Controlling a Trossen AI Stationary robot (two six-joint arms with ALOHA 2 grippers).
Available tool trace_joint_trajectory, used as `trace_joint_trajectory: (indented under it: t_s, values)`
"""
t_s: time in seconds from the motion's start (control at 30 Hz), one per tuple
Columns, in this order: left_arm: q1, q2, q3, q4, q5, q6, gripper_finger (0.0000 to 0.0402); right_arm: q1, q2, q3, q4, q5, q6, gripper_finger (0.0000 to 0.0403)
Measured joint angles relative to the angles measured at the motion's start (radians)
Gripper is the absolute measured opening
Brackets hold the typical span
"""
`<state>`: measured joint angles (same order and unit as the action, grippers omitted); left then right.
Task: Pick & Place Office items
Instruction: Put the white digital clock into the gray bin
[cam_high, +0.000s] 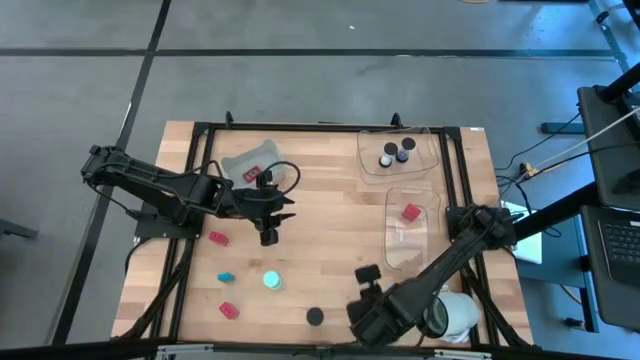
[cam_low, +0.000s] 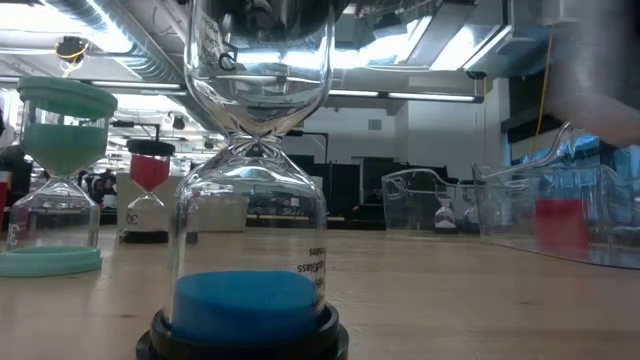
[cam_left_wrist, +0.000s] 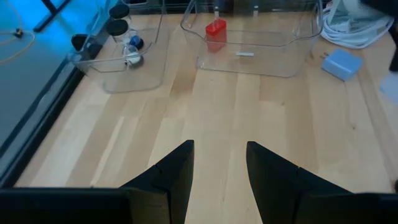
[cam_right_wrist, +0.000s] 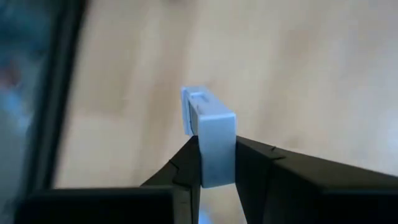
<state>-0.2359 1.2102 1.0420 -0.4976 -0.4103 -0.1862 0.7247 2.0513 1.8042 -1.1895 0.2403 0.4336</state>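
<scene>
At the lower middle of the high view, the right gripper (cam_right_wrist: 216, 163) is clamped on a small pale lavender plastic block (cam_right_wrist: 211, 134). The left gripper (cam_left_wrist: 219, 171) hovers left of centre, its 2 fingers parted and holding nothing. A red block (cam_high: 410, 212) lies in the clear plastic tray (cam_high: 392, 250) at right.

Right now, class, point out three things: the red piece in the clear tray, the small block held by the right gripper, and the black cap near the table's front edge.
red piece (cam_high: 410, 212), high view, its top face.
small block (cam_right_wrist: 215, 142), right wrist view, its front face between the fingers.
black cap (cam_high: 315, 316), high view, its round top.
</scene>
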Motion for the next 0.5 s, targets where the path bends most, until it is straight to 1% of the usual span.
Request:
trace_joint_trajectory:
  t_s: [0.13,0.23,0.3,0.37,0.5]
  values:
    - [0.000,0.000,0.000,0.008,0.001,0.073,0.0143,-0.032,-0.094,0.000,-0.001,0.246,0.139,0.0068]
    - [0.000,0.000,0.000,0.009,0.033,0.136,0.0143,-0.068,-0.165,0.000,-0.001,0.391,0.264,0.0069]
    - [0.000,0.000,0.000,0.018,0.052,0.159,0.0143,-0.096,-0.203,0.000,-0.001,0.456,0.336,0.0069]
    - [0.000,0.000,0.000,0.030,0.065,0.163,0.0143,-0.122,-0.234,0.000,0.000,0.498,0.379,0.0068]
    - [0.000,0.000,0.000,0.050,0.066,0.151,0.0143,-0.163,-0.270,0.000,0.000,0.531,0.411,0.0068]
